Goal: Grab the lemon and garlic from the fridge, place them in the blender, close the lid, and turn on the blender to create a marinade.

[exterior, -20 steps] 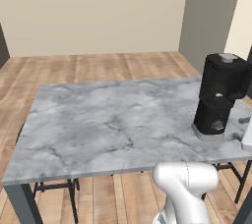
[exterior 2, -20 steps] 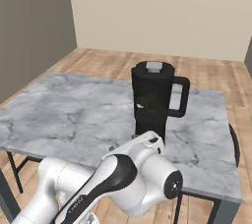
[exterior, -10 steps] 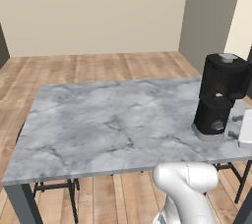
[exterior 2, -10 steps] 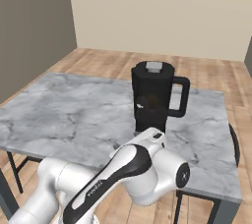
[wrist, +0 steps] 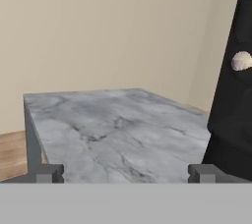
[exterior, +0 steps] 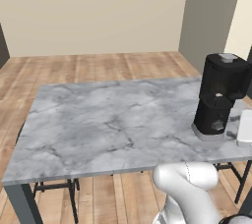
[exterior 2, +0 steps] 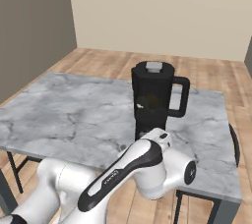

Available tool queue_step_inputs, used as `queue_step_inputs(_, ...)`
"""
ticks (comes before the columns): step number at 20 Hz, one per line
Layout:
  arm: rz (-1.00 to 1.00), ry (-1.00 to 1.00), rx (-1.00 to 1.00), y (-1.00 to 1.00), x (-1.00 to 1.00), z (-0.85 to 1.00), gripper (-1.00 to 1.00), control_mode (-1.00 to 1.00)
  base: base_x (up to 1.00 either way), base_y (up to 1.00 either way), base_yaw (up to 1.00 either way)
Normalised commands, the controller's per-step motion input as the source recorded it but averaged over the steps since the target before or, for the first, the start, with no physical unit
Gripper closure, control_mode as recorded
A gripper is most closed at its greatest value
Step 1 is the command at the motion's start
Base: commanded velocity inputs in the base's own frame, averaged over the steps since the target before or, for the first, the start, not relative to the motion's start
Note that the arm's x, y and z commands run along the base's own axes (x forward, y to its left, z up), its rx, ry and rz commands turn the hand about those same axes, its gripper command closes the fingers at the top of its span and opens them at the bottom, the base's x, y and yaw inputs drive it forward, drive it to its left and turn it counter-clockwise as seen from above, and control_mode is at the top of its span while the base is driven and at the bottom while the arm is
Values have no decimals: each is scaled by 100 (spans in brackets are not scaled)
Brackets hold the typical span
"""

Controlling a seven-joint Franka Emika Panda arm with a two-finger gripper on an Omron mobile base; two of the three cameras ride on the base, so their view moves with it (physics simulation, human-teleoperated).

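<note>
Looking over the left base view, the blender (exterior: 220, 96) stands near the right end of the marble tabletop (exterior: 113, 120), its lid (exterior: 227, 58) seated on the jug. A white part of the arm sits just beside the blender's base, low and close. From here the risk I see is a sideways brush against the base that shoves the blender toward the tabletop's edge.

In the right base view, the blender (exterior 2: 156, 98) shows its side handle and something yellowish and pale inside the jug, likely the lemon (exterior 2: 152, 101) and garlic, though too dim to be sure. The arm's bulk hides the front knob, so aiming for it from this side would be partly blind.

In the hand view, the fingers (wrist: 49, 173) are spread wide with nothing between them, hovering low over the tabletop (wrist: 113, 129). The blender (wrist: 234, 105) fills the right edge, very near the right finger tip. A pale round lump (wrist: 241, 61) shows on its dark wall. With the knob off to the side, closing in now could clip the base rather than the knob, or tip the jug.
</note>
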Motion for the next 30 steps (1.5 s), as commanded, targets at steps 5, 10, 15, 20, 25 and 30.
queue_step_inputs(5,0,0,0,0,24,-18,-100,-100,0,0,0)
queue_step_inputs(10,0,0,0,0,23,-15,-100,-100,0,0,0)
queue_step_inputs(15,0,-1,0,0,28,-10,-100,-100,0,0,0)
queue_step_inputs(20,0,-1,0,-5,27,-16,-100,-100,0,0,0)
queue_step_inputs(25,0,-3,0,-12,24,-14,-100,-100,0,0,0)
queue_step_inputs(30,0,-4,0,-15,26,-9,-100,-100,0,0,0)
